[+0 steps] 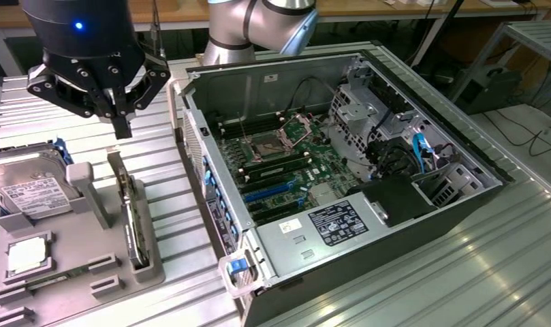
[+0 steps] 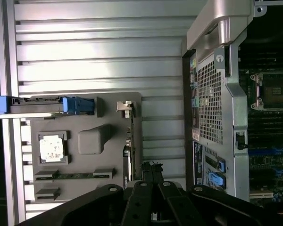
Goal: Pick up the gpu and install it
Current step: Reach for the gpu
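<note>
No text can be read. The hard drive [image 1: 25,191] carries a white label with print too fine to make out. The black sticker [image 1: 345,221] inside the case [image 1: 248,88] has white print, also illegible.

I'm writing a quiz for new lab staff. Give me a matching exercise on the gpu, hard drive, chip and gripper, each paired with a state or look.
1 gpu
2 hard drive
3 chip
4 gripper

a shut, holding nothing
b white label
c on edge in a tray slot
d flat in a square recess

Pairs: 1-c, 2-b, 3-d, 4-a
</note>
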### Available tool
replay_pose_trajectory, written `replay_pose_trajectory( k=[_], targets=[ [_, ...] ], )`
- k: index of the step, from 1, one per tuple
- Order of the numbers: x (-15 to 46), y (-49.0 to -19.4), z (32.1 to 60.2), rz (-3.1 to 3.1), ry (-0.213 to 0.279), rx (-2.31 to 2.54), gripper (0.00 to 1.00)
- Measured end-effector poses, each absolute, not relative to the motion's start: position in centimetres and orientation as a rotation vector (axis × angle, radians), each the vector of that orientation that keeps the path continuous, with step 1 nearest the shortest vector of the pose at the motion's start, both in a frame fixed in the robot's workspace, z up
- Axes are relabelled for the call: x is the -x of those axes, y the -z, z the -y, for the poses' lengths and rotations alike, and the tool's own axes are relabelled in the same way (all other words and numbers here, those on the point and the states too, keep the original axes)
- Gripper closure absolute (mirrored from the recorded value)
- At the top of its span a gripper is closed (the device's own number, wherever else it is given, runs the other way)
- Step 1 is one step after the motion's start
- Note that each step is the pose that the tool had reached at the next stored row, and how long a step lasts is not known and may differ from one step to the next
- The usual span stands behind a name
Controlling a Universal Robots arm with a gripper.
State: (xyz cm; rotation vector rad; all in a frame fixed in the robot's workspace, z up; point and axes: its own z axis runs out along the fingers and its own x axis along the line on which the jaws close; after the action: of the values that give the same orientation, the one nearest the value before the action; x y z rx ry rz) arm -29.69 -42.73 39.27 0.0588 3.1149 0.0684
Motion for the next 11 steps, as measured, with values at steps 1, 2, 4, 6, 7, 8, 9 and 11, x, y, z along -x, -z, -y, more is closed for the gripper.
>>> replay_pose_trajectory(
  k=[1, 2, 4, 6, 7, 8, 9, 11],
  targets=[
    [29.8, -39.3, 42.8, -3.115, -0.068, -0.059, 0.89],
    [29.9, -39.3, 42.8, -3.115, -0.068, -0.059, 0.89],
    [30.1, -39.3, 42.9, -3.115, -0.068, -0.059, 0.89],
    [30.3, -39.3, 42.9, -3.115, -0.068, -0.059, 0.89],
    [30.4, -39.3, 43.0, -3.115, -0.068, -0.059, 0.89],
    [30.5, -39.3, 43.0, -3.115, -0.068, -0.059, 0.89],
    [30.6, -39.3, 43.0, -3.115, -0.068, -0.059, 0.89],
    [30.8, -39.3, 43.1, -3.115, -0.068, -0.059, 0.89]
  ],
)
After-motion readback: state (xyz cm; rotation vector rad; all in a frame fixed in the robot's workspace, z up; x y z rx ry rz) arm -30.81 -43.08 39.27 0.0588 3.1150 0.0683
